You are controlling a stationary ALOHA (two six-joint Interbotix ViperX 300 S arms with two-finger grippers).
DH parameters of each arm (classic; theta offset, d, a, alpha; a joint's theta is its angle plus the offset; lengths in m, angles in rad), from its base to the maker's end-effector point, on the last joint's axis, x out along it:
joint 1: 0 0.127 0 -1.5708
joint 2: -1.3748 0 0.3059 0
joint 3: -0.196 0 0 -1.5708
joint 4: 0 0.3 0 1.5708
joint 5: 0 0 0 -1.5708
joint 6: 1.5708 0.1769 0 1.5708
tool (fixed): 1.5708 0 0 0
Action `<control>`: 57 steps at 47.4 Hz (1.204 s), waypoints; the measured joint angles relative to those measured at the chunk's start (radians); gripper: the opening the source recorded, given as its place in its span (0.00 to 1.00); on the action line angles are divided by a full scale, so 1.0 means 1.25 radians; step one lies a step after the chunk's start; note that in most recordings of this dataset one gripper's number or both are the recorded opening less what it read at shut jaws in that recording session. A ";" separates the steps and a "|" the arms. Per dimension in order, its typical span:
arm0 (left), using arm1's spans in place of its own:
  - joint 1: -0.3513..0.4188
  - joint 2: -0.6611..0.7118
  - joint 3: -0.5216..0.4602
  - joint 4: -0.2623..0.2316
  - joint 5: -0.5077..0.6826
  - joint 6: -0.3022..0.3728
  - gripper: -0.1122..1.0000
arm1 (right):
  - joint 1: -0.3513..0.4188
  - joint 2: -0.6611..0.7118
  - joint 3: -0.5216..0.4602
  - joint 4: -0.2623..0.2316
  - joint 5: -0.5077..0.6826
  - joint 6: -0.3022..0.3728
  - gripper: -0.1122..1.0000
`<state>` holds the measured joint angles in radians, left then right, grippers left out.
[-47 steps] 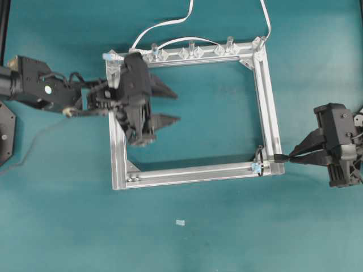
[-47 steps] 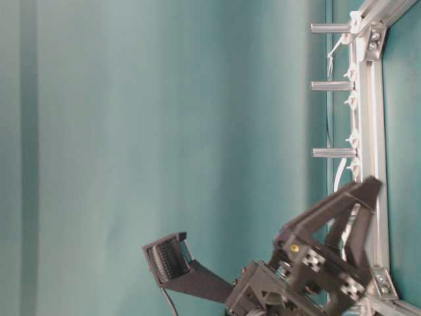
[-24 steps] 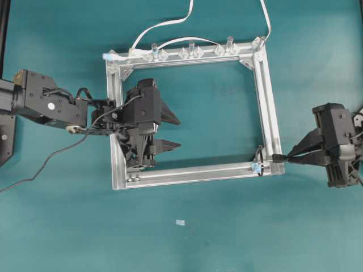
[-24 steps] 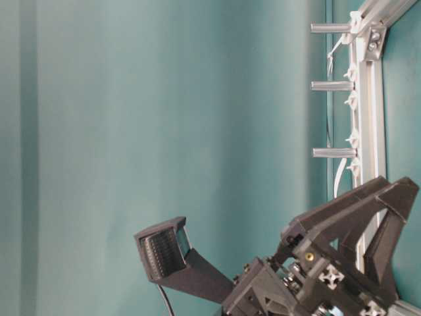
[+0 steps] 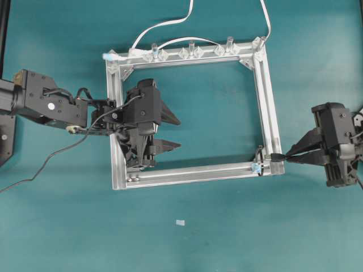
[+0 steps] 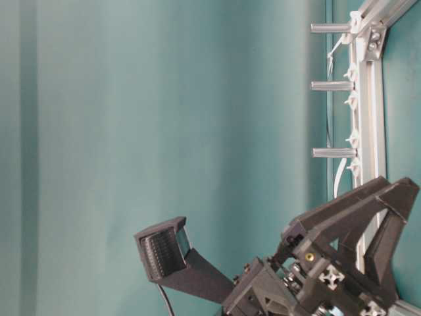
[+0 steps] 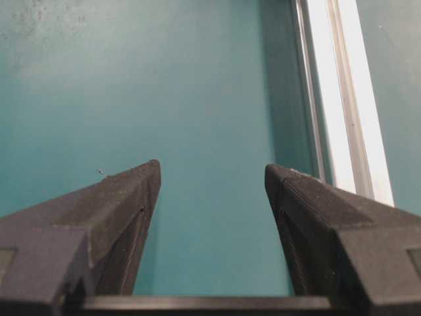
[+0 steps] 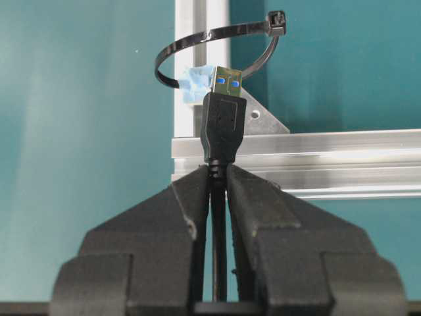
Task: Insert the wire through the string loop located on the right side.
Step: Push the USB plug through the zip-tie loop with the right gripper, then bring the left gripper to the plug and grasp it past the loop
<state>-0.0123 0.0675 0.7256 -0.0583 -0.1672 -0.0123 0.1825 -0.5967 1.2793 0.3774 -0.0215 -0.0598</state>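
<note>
Overhead: the left gripper, jaws wide, hovers inside the aluminium frame; the right gripper pinches the wire beside the string loop. Right wrist: the wire's USB plug sits just before the loop.

Overhead view: a frame lies on the bench. The left hand sits inside its left side. The string loop stands at the lower-right corner; the wire, in the right hand, lies just right of it.
</note>
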 measured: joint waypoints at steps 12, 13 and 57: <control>0.000 0.000 0.000 0.001 0.000 0.001 0.70 | 0.002 0.044 -0.022 0.000 -0.017 0.000 0.21; 0.000 0.000 0.000 0.001 0.000 0.000 0.70 | 0.005 0.049 -0.025 0.000 -0.020 0.000 0.21; 0.000 0.001 -0.001 0.000 0.000 0.000 0.70 | 0.036 0.226 -0.118 -0.022 -0.099 -0.006 0.21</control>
<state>-0.0123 0.0690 0.7240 -0.0583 -0.1672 -0.0123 0.2270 -0.3145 1.1321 0.3497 -0.1457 -0.0675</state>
